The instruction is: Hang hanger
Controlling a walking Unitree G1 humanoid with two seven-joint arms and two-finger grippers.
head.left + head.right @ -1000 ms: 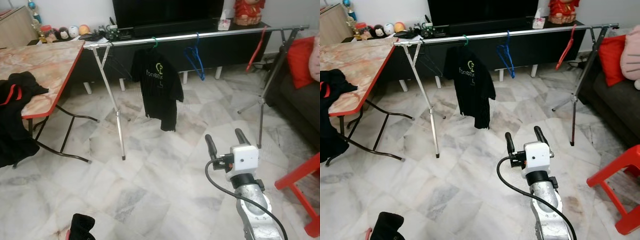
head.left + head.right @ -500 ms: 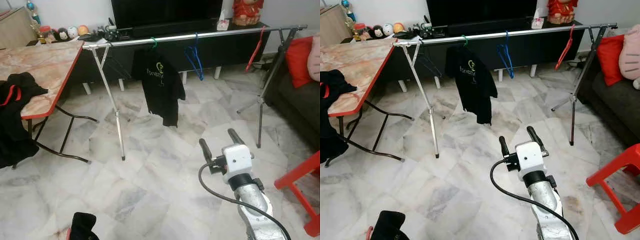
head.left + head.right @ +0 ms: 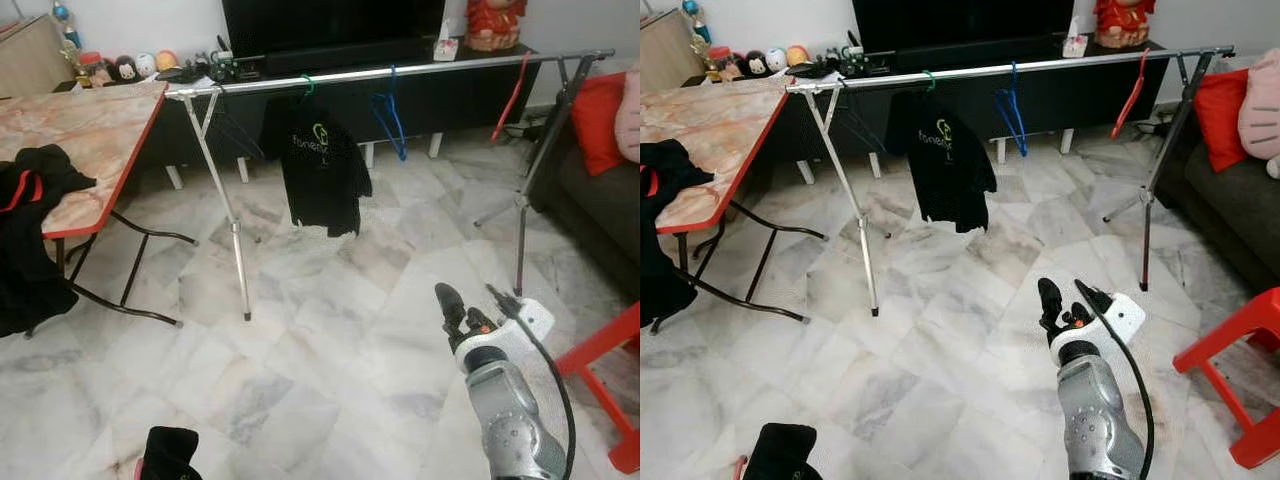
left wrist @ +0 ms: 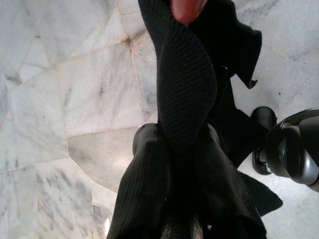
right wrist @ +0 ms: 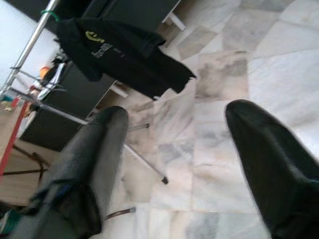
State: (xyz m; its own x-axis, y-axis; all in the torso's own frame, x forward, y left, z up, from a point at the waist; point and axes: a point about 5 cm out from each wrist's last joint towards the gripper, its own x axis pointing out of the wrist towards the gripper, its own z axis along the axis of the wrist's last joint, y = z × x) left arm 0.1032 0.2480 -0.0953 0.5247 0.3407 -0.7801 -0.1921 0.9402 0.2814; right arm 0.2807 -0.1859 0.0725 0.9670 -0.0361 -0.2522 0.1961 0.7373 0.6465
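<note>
The right claw [image 3: 1065,296] is now hanging low over the marble floor [image 3: 300,330] with its two black fingers spread apart and nothing between them. A second ago it was standing upright and higher in the head views; it has since rolled onto its side and is dropping back toward the body. Well ahead of it, the black T-shirt [image 3: 322,178] is hanging from the metal rail [image 3: 390,72] on a green-hooked hanger [image 3: 309,86], its hem swinging slightly compared with a moment earlier. That suggests this garment is already delivered and the arm is pulling away from it.

Further along the rail from the shirt, a blue hanger [image 3: 390,118] and a red hanger [image 3: 512,98] are hanging bare.

The left claw [image 4: 174,137] is staying low at the robot's side, clamped on a bunch of black ribbed garment [image 4: 187,84], with something red at the cloth's far end, possibly a hanger. That bundle looks like the next piece to be hung.

Off to the left, more dark clothes [image 3: 30,230] are draping over the edge of the worktop [image 3: 90,130].
</note>
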